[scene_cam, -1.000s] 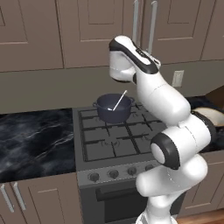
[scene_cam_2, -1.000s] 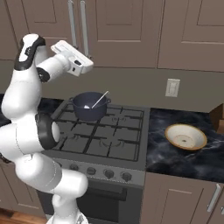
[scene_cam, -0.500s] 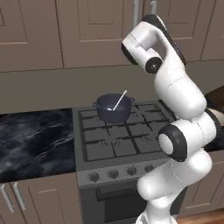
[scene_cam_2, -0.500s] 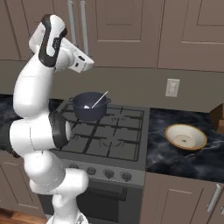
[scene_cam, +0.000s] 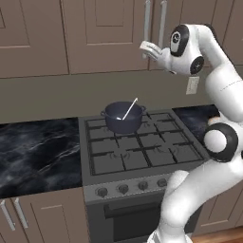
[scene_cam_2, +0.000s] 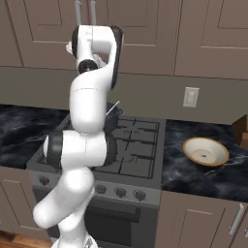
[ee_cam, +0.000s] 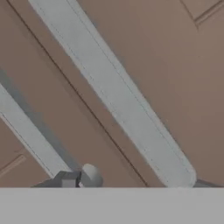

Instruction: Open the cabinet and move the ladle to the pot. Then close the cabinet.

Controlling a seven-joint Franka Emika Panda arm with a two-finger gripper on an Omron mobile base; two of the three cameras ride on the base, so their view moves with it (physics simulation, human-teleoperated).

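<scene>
A taupe-brown kitchen wall runs behind a black marble counter [scene_cam: 33, 152] and a gas stove [scene_cam: 137, 152]. On the stove's far left burner sits the pot [scene_cam: 122, 117], with the ladle [scene_cam: 129, 109] already in it, its thin handle leaning up and to the right. Above and just right of the pot is the cabinet [scene_cam: 118, 33], whose two doors look shut or nearly so; from here I cannot tell which. My gripper [scene_cam: 148, 49] is raised against the centre seam, close to the lower ends of the bar handles [scene_cam: 154, 23]. In the hand view both handles [ee_cam: 113, 94] cross the frame at a slant, very near, with the seam between them. I cannot tell whether my jaws are spread or pressed together.

The step in hand looks like closing the cabinet. To do it well I should press flat on the door panel beside the handle rather than snag the bar, push square to the door until both faces sit flush, then back straight out. Far right on the counter lies a shallow tan dish [scene_cam_2: 206, 151], well clear of this work.
</scene>
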